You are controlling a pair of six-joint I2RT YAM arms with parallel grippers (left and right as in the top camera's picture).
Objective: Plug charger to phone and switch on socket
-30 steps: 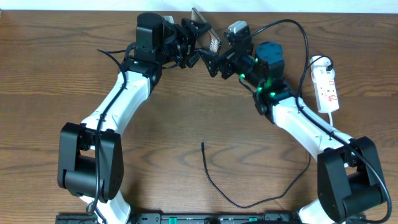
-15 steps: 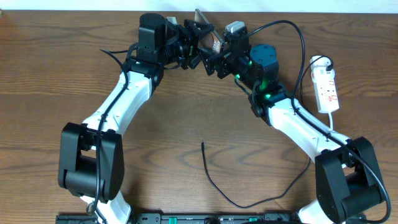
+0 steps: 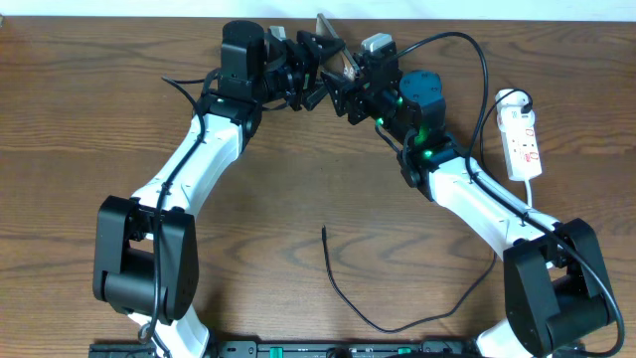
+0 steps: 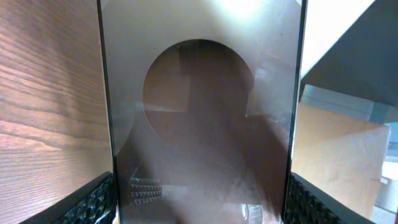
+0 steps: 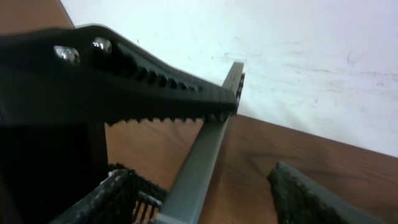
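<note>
The phone [image 3: 325,27] is held on edge at the far middle of the table, above the wood. My left gripper [image 3: 316,62] is shut on it; in the left wrist view the phone's dark glossy face [image 4: 199,124] fills the space between both fingers [image 4: 199,202]. My right gripper [image 3: 348,88] is open around the phone's thin grey edge [image 5: 205,149], which lies by one finger with a gap to the other [image 5: 217,199]. The charger cable's plug tip [image 3: 324,232] lies loose on the table near the front. The white socket strip [image 3: 522,139] lies at the right.
The black charger cable [image 3: 397,326] curves along the front of the table toward the right arm's base. A thick black cable loops above the right arm [image 3: 467,42]. A pale wall [image 5: 298,56] stands just behind the table's far edge.
My right gripper has partly closed, its fingers straddling the phone's edge. The left gripper has kept hold of the phone, which now stands a little more upright.
</note>
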